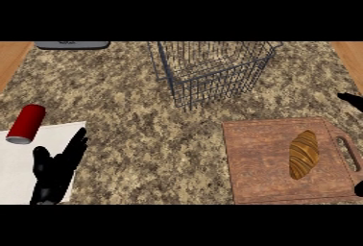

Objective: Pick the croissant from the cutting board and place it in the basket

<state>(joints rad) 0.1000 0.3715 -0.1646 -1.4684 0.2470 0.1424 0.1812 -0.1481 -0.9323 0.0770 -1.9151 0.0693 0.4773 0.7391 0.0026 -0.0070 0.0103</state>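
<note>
Croissant [303, 154], at four o'clock, looks light and flaky, best taken across its middle; left hand [56, 166] rests released, right hand [352, 101] I cannot tell.

Black left hand [53, 170]: lower left of the view, fingers straight and pointing up, thumb set apart, holding nothing. Black right hand [353, 101]: only slivers show at the right edge.
</note>
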